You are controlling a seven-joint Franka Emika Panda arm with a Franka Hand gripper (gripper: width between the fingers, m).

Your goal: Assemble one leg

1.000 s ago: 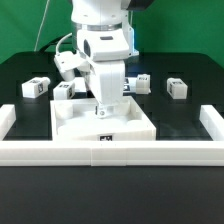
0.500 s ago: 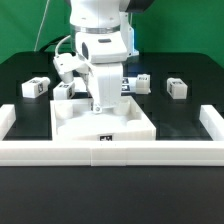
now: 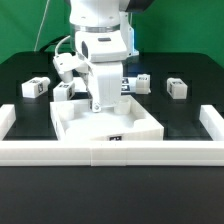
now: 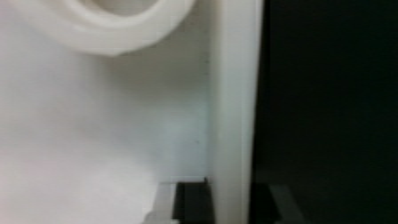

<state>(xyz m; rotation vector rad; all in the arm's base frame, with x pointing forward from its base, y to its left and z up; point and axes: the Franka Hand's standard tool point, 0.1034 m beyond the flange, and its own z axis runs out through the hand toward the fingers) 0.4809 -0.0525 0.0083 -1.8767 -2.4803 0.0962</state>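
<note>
Since the leg (image 3: 177, 87) is judged a light, rigid, smooth plastic block, it should be gripped across two flat opposite sides; the gripper (image 3: 102, 106) is nearly closed.

Exterior view: camera off the arm (image 3: 100, 45), facing it head-on from slightly above, mid range. The black table (image 3: 185, 125) spans the frame, the front rail (image 3: 50, 151) runs across the lower part, the panel (image 3: 135, 122) sits at centre, and the arm is cropped at the top edge. Wrist view: extremely close and blurred, showing a white surface (image 4: 107, 140) with a round white ring, beside a dark area, and the gripper fingertips at the bottom. Overlap: seemingly a panel edge against the table, but the blur leaves it unsure.
</note>
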